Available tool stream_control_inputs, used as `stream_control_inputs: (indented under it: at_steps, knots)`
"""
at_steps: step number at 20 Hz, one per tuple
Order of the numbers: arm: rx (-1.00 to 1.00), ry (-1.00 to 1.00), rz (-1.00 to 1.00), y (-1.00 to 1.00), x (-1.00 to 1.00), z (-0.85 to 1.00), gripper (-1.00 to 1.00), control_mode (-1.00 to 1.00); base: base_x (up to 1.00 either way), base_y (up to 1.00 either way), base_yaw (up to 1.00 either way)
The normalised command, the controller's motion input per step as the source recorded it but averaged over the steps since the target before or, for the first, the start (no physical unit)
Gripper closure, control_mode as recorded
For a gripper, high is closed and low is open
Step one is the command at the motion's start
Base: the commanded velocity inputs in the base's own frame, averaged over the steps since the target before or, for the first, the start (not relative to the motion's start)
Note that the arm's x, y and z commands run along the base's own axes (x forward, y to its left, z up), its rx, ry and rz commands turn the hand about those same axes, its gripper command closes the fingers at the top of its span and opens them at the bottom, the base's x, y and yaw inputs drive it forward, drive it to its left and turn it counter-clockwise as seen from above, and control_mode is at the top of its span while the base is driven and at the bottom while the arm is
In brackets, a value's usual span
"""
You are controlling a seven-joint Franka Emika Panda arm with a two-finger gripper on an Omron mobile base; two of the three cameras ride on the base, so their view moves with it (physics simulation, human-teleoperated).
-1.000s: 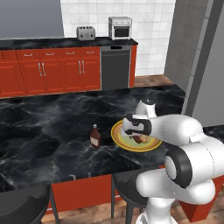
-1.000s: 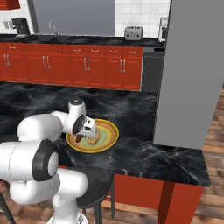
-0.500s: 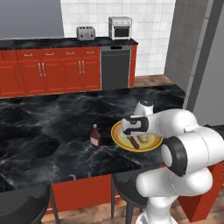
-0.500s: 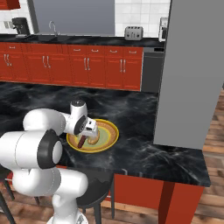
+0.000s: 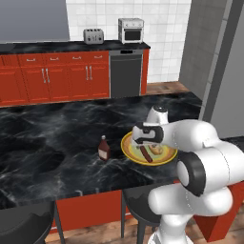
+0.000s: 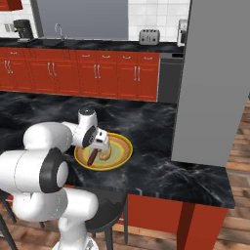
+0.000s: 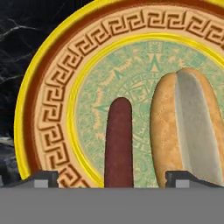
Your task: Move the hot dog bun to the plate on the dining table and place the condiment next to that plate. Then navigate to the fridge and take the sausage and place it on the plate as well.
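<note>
Left base view: my arm rises from 5 o'clock, folds at the elbow and reaches toward 9 o'clock, wrist bent down over the plate (image 5: 127, 151) on the black marble bench (image 5: 52, 138). My fingers (image 5: 144, 147) point down at the plate. The sausage (image 5: 145, 154) lies on the plate directly under them, the hot dog bun (image 5: 157, 150) just beside it toward 3 o'clock. The condiment (image 5: 103, 148) stands upright on the bench near the plate's 9 o'clock rim, apart from it.

Right base view: the arm comes up from 7 o'clock and bends toward 3 o'clock, hand tilted down above the plate (image 6: 123, 146). The sausage (image 6: 92, 157) runs diagonally on the plate below my fingers (image 6: 99, 150), with the bun (image 6: 104, 156) touching or nearly touching it at its 3 o'clock side; I cannot tell which.

Hand view: both finger tips stand spread wide at 6 o'clock, left tip (image 7: 41, 179) and right tip (image 7: 183, 179), gripping nothing. The sausage (image 7: 118, 142) lies lengthwise between them on the plate's (image 7: 52, 113) patterned face. The bun (image 7: 188, 127), slit up, lies parallel toward 3 o'clock, its near end in front of the right tip.
</note>
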Motion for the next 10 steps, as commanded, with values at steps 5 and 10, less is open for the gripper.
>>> stream_control_inputs:
  at_steps: [5,10]
  knots:
    - [0.01,-0.08,0.00,-0.11,-0.28,0.67,-1.00,-1.00,0.00,0.00,0.00]
    - [0.02,-0.13,0.00,-0.07,-0.41,0.78,-1.00,-1.00,0.00,0.00,0.00]
